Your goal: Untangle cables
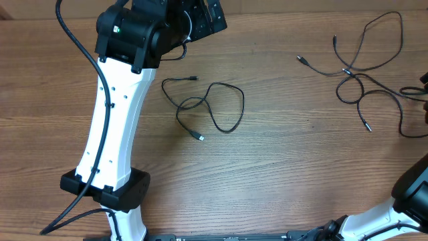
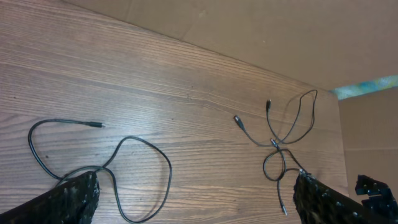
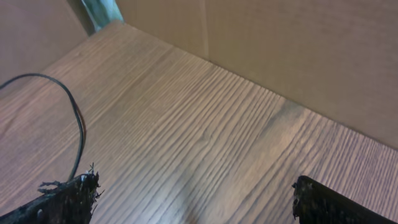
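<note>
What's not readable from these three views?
- Overhead: the tangled cables send a strand off the right edge, so its end is cut off.
- Left wrist: the loose cable has its lower loop hidden by a gripper finger and the bottom edge.
- Right wrist: one strand, cut by the left edge; which cable it belongs to is unclear.
- Plug types: too small in every view.

The surface is a mid-brown wood-grain top, with the grain running left to right in the overhead view. Plain tan panels stand along its far edge in both wrist views; they appear to be cardboard, though the material cannot be confirmed. A narrow teal strip shows in the gap between two panels, too blurred to identify.
</note>
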`<state>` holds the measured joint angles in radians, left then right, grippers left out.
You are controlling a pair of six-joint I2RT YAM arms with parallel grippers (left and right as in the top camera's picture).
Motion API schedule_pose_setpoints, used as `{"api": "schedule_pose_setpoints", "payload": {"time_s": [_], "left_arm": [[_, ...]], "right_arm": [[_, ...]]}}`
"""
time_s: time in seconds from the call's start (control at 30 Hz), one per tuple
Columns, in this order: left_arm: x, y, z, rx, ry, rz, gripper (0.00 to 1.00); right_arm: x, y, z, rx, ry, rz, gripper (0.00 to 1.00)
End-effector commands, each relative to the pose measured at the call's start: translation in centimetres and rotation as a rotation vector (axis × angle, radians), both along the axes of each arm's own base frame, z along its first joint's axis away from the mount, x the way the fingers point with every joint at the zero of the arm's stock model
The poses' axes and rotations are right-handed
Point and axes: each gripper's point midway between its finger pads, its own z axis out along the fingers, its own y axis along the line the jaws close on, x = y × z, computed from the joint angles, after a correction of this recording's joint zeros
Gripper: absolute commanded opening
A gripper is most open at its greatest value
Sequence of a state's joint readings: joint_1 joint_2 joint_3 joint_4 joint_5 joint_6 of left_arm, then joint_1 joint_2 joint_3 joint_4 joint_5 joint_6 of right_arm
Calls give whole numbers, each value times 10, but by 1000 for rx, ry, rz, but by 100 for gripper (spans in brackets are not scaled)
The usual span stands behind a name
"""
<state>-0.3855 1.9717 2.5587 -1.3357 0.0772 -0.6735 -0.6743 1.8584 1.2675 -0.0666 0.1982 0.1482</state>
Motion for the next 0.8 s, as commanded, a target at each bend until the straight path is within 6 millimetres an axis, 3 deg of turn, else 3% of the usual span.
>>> {"api": "schedule_pose_setpoints", "payload": {"time_s": [0.0, 0.23, 0.43, 0.63, 0.77], "left_arm": [[4, 2, -5, 23, 0, -5, 100], [4, 2, -5, 23, 0, -5, 100], [4, 2, -5, 23, 0, -5, 99], [4, 2, -5, 23, 0, -5, 100], [4, 2, -5, 23, 0, -5, 100]], "right_arm": [[-2, -3, -2, 2, 5, -8, 100], [-20, -17, 4, -15, 21, -71, 100], [-21, -12, 44, -103, 12, 2, 100], [-16, 16, 94, -119, -79, 135, 100], [-12, 51, 113, -55, -137, 285, 100]]}}
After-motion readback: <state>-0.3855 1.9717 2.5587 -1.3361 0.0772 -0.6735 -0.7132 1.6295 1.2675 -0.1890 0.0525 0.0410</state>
